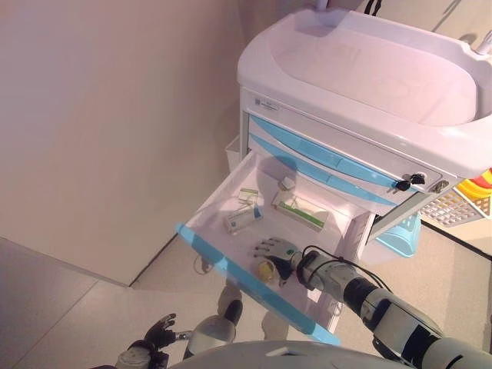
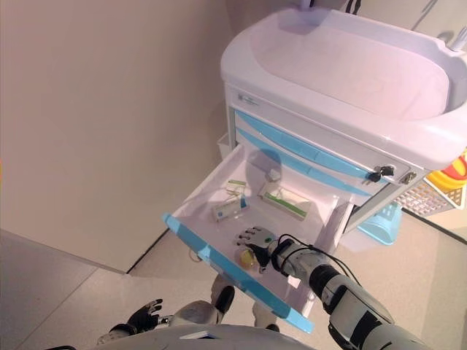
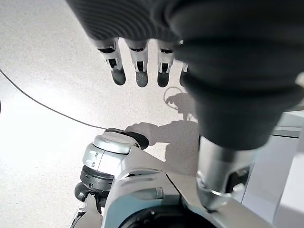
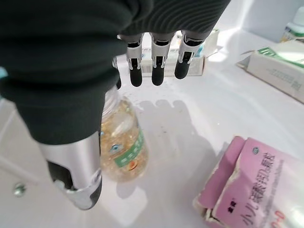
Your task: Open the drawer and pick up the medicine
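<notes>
The white cart (image 1: 361,69) has its lowest drawer (image 1: 231,223) pulled wide open, its blue front edge (image 1: 254,286) jutting toward the robot. The right robot hand (image 1: 275,252) is down inside the drawer near that front edge, fingers (image 4: 153,71) fairly straight and relaxed, thumb (image 4: 76,180) apart, gripping nothing. Right under it, beside the thumb, a clear bottle (image 4: 121,142) of yellow capsules with a green-and-white label lies on the drawer floor; whether the thumb touches it I cannot tell. A pink packet (image 4: 251,185) lies near the bottle in the right wrist view. Further back in the drawer sit a white and green box (image 1: 300,212), a smaller box with a blue-green end (image 1: 243,218), a flat little box (image 1: 247,194) and a small white bottle (image 1: 287,183). The two upper drawers (image 1: 323,157) are closed, with a black key (image 1: 410,181) in the lock at their side.

The left robot hand (image 3: 137,71) hangs low over the grey floor (image 3: 47,71), well apart from the cart, fingers straight and empty
</notes>
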Controlling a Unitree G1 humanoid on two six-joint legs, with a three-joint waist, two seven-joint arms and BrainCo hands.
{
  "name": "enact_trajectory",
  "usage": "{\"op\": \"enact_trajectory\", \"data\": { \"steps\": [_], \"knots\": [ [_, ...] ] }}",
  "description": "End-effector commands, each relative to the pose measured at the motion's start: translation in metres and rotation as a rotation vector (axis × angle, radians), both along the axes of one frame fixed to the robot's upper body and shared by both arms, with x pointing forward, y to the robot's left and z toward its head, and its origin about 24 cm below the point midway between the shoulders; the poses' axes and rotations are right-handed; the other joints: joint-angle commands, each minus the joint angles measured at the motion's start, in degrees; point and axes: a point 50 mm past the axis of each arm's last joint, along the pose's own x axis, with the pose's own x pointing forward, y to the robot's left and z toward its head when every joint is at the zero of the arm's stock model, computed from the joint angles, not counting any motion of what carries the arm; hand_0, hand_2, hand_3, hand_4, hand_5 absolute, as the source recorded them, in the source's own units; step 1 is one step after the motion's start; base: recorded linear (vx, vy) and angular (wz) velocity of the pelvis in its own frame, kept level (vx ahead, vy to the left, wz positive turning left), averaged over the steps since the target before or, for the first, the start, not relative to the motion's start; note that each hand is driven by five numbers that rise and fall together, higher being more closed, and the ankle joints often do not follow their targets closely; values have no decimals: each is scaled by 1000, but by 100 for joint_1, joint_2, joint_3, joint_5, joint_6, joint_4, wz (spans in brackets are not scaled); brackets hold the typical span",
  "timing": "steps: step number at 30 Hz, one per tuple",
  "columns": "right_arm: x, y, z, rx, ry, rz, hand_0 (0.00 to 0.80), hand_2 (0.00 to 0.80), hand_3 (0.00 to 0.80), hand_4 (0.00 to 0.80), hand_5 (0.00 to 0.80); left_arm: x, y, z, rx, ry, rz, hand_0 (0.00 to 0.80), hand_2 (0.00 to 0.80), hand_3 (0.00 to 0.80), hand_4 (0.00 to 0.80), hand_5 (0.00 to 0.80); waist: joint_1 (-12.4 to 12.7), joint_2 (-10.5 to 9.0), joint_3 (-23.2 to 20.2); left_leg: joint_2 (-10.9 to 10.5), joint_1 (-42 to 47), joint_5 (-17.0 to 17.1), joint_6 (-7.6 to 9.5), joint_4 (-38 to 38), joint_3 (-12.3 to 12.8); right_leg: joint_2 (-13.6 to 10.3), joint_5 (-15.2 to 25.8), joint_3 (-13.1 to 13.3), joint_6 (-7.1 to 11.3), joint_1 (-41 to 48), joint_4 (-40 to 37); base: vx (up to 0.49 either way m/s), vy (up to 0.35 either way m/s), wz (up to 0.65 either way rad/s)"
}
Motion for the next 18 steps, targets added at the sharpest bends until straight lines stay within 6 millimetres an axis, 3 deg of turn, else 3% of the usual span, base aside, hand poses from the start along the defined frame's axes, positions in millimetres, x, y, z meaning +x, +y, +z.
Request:
{"op": "enact_trajectory", "data": {
  "steps": [1, 18],
  "knots": [
    [0, 21, 11, 94, -4, 70, 0, 0, 0, 0, 0, 6, -10, -2, -6, 24, -105, 0, 0, 0, 0, 0, 150, -139, -3, -173, 188, -558, 52, 44, -31, -305, 8, 3, 357, -39, 370, 0, 0, 0],
    [-1, 21, 11, 99, -24, 64, 0, 0, 0, 0, 0, 4, -10, -3, -6, 29, -104, 0, 0, 0, 0, 0, 142, -148, -10, -172, 195, -556, 48, 42, -35, -303, 19, -2, 361, -34, 358, 0, 0, 0]
  ]
}}
